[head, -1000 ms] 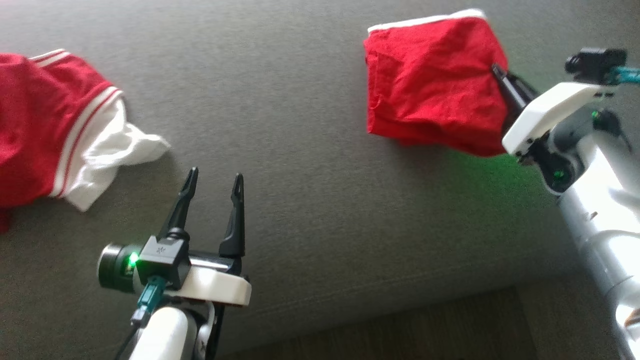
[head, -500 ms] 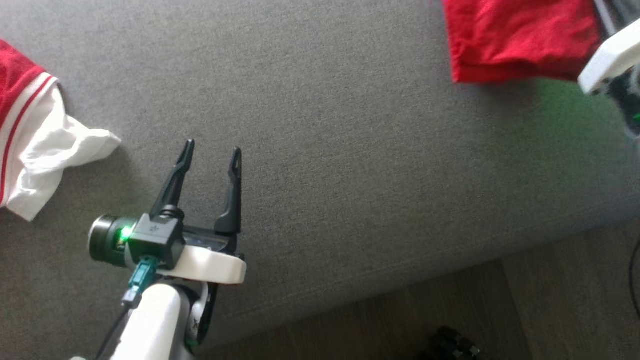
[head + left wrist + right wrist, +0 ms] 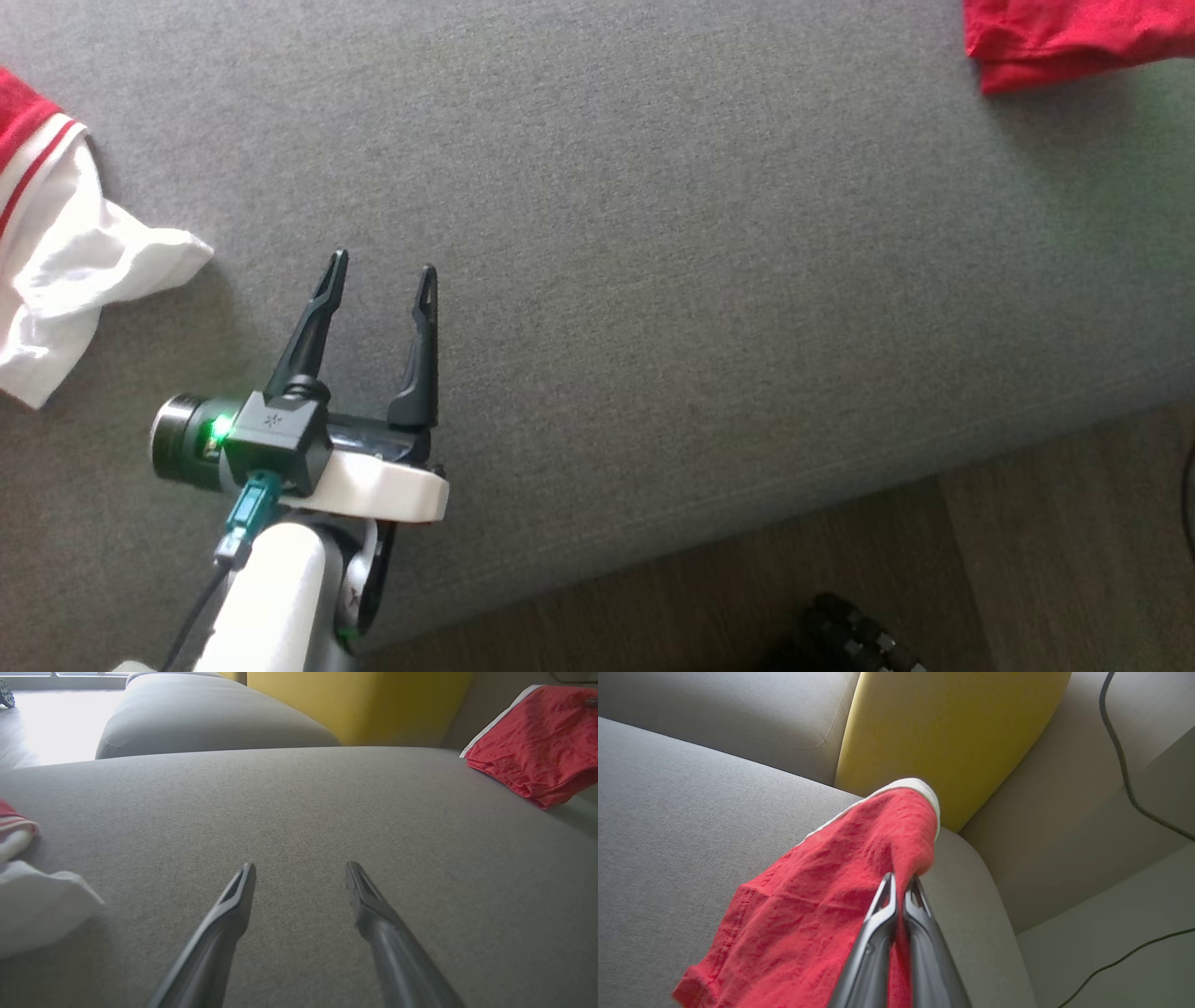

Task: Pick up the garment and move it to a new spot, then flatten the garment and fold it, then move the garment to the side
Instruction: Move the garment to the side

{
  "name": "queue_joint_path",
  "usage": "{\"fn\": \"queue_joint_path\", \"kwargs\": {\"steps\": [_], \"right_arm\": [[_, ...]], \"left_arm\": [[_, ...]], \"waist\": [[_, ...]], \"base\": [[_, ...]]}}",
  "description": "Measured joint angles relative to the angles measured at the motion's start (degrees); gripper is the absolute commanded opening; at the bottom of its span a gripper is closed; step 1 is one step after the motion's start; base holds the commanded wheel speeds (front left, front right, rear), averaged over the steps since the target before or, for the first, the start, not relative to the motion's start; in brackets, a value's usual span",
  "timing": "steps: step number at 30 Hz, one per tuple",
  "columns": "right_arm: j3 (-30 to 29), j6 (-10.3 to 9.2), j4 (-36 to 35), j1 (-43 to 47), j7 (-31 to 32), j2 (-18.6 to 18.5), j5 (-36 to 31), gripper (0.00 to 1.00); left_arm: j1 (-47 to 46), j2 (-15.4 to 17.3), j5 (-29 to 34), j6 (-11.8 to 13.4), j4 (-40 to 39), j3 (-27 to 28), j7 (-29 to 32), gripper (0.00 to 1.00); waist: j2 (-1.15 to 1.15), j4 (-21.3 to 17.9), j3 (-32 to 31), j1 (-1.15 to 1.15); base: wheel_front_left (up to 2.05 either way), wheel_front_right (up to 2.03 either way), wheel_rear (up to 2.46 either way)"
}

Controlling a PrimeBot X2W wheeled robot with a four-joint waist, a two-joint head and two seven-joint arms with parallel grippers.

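The garment (image 3: 822, 896) is red cloth with a white band, folded over. My right gripper (image 3: 902, 879) is shut on its edge, and the cloth trails down onto the grey sofa seat (image 3: 668, 802). In the head view only a corner of the garment (image 3: 1055, 37) shows at the top right. In the left wrist view the garment (image 3: 537, 751) lies at the far right. My left gripper (image 3: 383, 266) hovers open and empty over the bare seat, its fingertips well apart in its wrist view (image 3: 300, 868).
A second red and white piece of clothing (image 3: 56, 252) lies crumpled at the seat's left. A yellow cushion (image 3: 943, 732) stands at the back. The seat's front edge meets wooden floor (image 3: 1027, 560). A black cable (image 3: 1120, 765) runs along the wall.
The head camera has shifted. The garment and the right arm have gone further right, away from the other clothing, and the arm has left the head view. My left gripper stays open.
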Motion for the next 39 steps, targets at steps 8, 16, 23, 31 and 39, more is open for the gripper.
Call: {"fn": "queue_joint_path", "kwargs": {"steps": [8, 16, 23, 31, 39], "right_arm": [[-9.83, 0.0, -1.91, 0.57, 0.0, 0.71, -14.7, 1.0], [-20.22, 0.0, -13.51, 6.42, 0.0, 10.03, -28.6, 1.0], [-16.83, 0.0, -19.4, 14.93, 0.0, 20.87, -23.17, 1.0], [-5.95, 0.0, -28.03, 29.81, 0.0, 23.87, -5.31, 1.0], [-4.92, 0.0, -37.51, 45.8, 0.01, 23.95, 0.08, 1.0]], "left_arm": [[-1.4, -0.1, 0.0, -0.42, 0.04, -0.07, 0.0, 1.0], [-1.26, -0.42, -0.02, -0.42, 0.46, -0.05, 0.0, 1.0], [-0.58, -0.86, -1.21, 0.12, 0.97, -0.1, 0.0, 1.0], [4.15, -1.14, -5.12, 1.74, 2.59, 0.09, 0.0, 1.0], [8.12, -1.29, -8.55, 4.92, 1.62, 0.58, 0.0, 1.0]], "waist": [[0.0, 0.94, 0.66, 0.0], [0.0, 1.74, -1.51, -0.01], [0.0, 2.96, -5.76, -0.01], [0.0, 6.29, -12.29, -0.01], [0.0, 10.57, -19.67, -0.01]], "base": [[0.0, 0.0, 0.0], [0.0, 0.0, 0.0], [0.0, 0.0, 0.0], [0.0, 0.0, 0.0], [0.0, 0.0, 0.0]]}}
